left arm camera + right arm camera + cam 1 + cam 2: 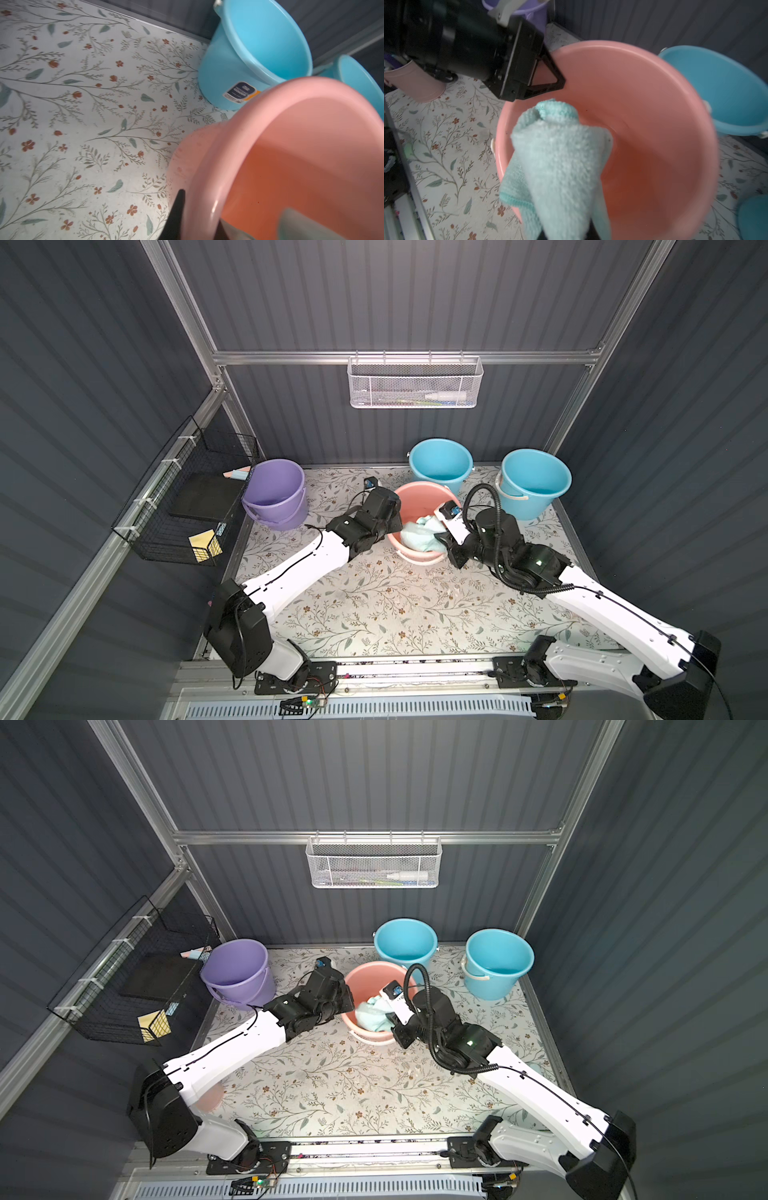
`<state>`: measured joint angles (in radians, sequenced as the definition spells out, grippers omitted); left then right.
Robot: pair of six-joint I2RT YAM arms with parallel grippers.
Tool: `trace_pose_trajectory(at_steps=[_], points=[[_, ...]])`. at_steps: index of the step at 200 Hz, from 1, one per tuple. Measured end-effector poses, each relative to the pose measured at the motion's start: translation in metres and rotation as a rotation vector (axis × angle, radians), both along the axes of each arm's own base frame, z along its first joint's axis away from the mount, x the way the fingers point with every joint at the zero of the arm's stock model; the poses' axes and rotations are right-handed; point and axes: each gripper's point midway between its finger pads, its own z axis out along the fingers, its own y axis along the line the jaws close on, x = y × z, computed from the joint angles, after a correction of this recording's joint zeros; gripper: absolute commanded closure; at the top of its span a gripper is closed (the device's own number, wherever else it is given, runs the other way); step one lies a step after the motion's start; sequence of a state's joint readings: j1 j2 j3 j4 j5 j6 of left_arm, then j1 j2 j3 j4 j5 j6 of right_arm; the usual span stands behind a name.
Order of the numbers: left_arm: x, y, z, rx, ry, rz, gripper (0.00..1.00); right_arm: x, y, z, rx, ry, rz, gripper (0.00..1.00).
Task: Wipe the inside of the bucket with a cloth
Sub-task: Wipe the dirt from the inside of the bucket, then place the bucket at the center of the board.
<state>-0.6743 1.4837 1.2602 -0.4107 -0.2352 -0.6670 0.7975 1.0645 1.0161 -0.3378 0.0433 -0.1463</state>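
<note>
Teal fluffy cloth [560,166] bunches inside smooth round pink bucket [654,93].

text: none legible | blue bucket [216,68] sticker [241,92]: too blurred

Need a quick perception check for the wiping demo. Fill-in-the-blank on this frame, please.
1. The cloth is gripped by the ____ gripper.
2. The left gripper pinches the rim of the bucket, whose colour is ____.
3. Behind it stand ____ blue buckets.
Missing words: right; pink; two.
</note>
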Motion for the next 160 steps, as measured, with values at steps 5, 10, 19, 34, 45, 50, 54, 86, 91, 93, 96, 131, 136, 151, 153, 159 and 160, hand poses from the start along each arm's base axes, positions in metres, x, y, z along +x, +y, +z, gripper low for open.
trace_pose_trajectory(at_steps=[5, 10, 19, 34, 45, 50, 54, 86, 91, 93, 96, 131, 136, 151, 153, 159, 160], points=[[0.002, 0.006, 0.0, 0.001, 0.003, 0.025, 1.0, 0.002, -0.004, 0.009, 0.009, -0.025, -0.023, 1.0], [0.005, 0.012, 0.0, 0.002, 0.007, 0.053, 1.0, 0.004, -0.008, 0.016, 0.014, -0.044, -0.04, 1.0], [0.011, 0.022, 0.001, 0.003, 0.011, 0.095, 1.0, 0.004, -0.014, 0.031, 0.025, -0.081, -0.064, 1.0], [0.024, 0.036, 0.001, -0.002, 0.012, 0.158, 1.0, 0.004, -0.024, 0.053, 0.04, -0.131, -0.095, 1.0], [0.032, 0.046, -0.002, -0.004, 0.017, 0.194, 1.0, 0.002, -0.031, 0.066, 0.046, -0.162, -0.114, 1.0], [0.035, 0.051, -0.005, -0.003, 0.021, 0.211, 1.0, 0.002, -0.034, 0.07, 0.047, -0.173, -0.12, 1.0], [0.038, 0.055, -0.007, 0.0, 0.026, 0.223, 1.0, 0.0, -0.037, 0.074, 0.05, -0.183, -0.126, 1.0], [0.062, 0.085, -0.03, 0.013, 0.067, 0.302, 1.0, -0.007, -0.054, 0.083, 0.033, -0.22, -0.155, 1.0], [0.068, 0.09, -0.033, 0.013, 0.072, 0.316, 1.0, -0.007, -0.055, 0.083, 0.03, -0.221, -0.157, 1.0], [0.071, 0.093, -0.034, 0.012, 0.075, 0.321, 1.0, -0.008, -0.056, 0.083, 0.028, -0.222, -0.158, 1.0], [0.074, 0.094, -0.034, 0.01, 0.075, 0.327, 1.0, -0.008, -0.057, 0.083, 0.026, -0.223, -0.16, 1.0], [0.126, 0.122, -0.034, -0.019, 0.061, 0.392, 1.0, -0.012, -0.064, 0.079, -0.005, -0.216, -0.166, 1.0], [0.134, 0.126, -0.031, -0.025, 0.053, 0.401, 1.0, -0.012, -0.064, 0.078, -0.007, -0.215, -0.165, 1.0], [0.155, 0.135, -0.027, -0.037, 0.037, 0.417, 1.0, -0.014, -0.066, 0.076, -0.015, -0.209, -0.165, 1.0], [0.158, 0.137, -0.027, -0.038, 0.035, 0.421, 1.0, -0.014, -0.066, 0.076, -0.016, -0.208, -0.164, 1.0], [0.166, 0.139, -0.025, -0.045, 0.028, 0.426, 1.0, -0.014, -0.067, 0.076, -0.018, -0.207, -0.164, 1.0], [0.168, 0.14, -0.025, -0.045, 0.027, 0.427, 1.0, -0.014, -0.067, 0.076, -0.018, -0.207, -0.164, 1.0]])
